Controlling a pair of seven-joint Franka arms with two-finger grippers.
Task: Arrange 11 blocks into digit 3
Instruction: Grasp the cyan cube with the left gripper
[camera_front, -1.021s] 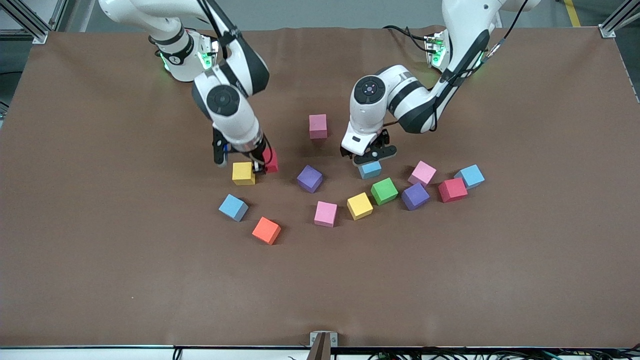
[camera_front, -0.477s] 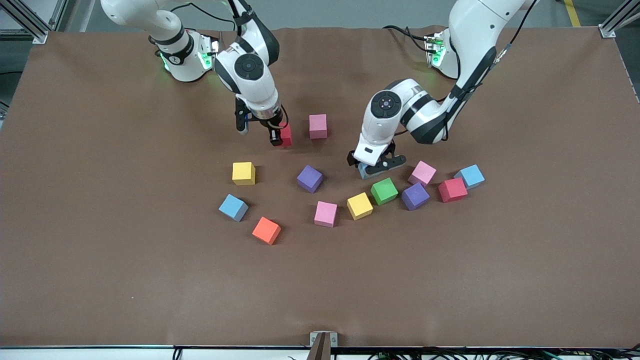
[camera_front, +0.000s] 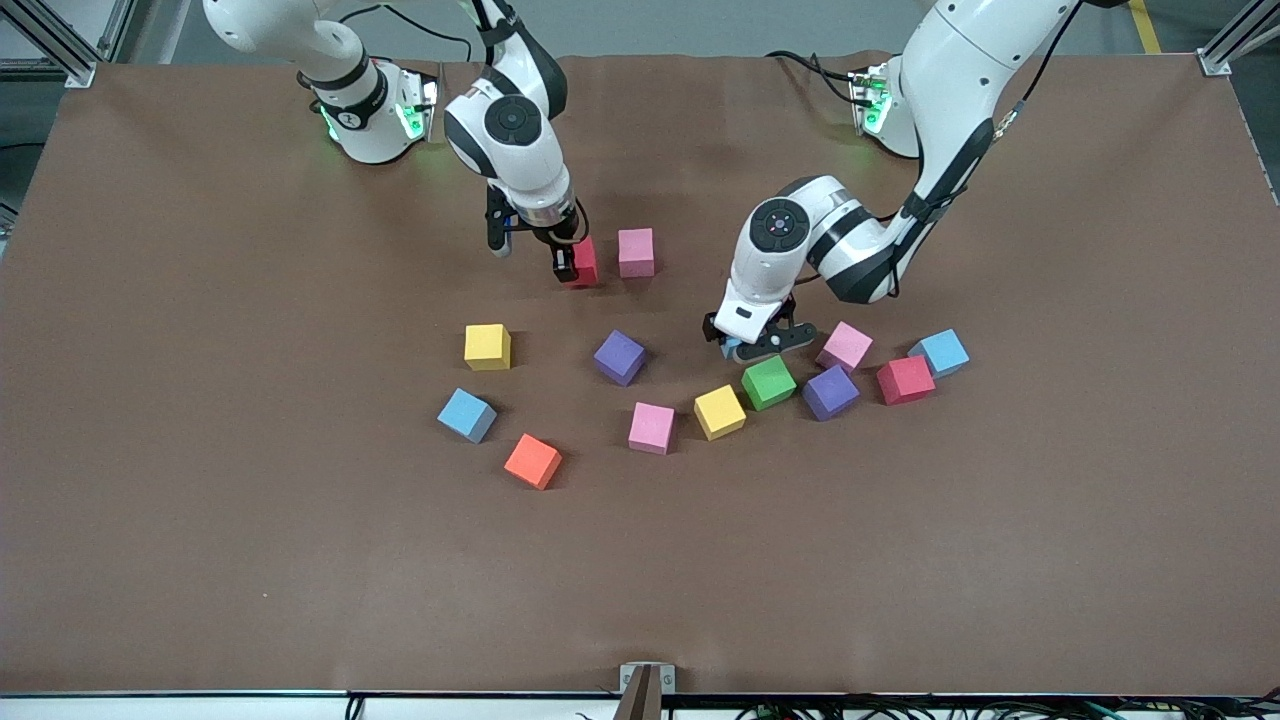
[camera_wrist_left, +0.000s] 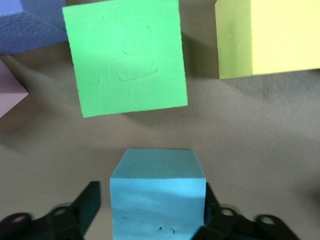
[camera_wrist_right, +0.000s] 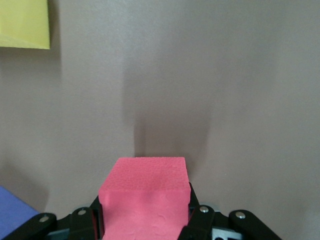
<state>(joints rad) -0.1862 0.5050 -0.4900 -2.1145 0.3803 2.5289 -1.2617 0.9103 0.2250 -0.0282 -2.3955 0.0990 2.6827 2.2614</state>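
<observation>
blocks lie loose across the middle of the front frame, and no digit 3 exists yet; at most its first pair is coming together. just above centre, the right hand is clamped on a red block, held low just beside a lone pink block; whether the two touch, or whether the red one is down on the worktop, i cannot tell. right of centre, the left hand straddles a blue block. in its wrist view one finger stands a little off the cube's side, so the grip looks unfinished, and i cannot tell whether the hand has hold of it.

the rest sit untouched in a loose arc: yellow, blue and orange at lower left; purple, pink and yellow at centre; then pink, purple, red and blue at right. a green cube sits just below the left hand.

nearly all eleven placements look still to be done.
</observation>
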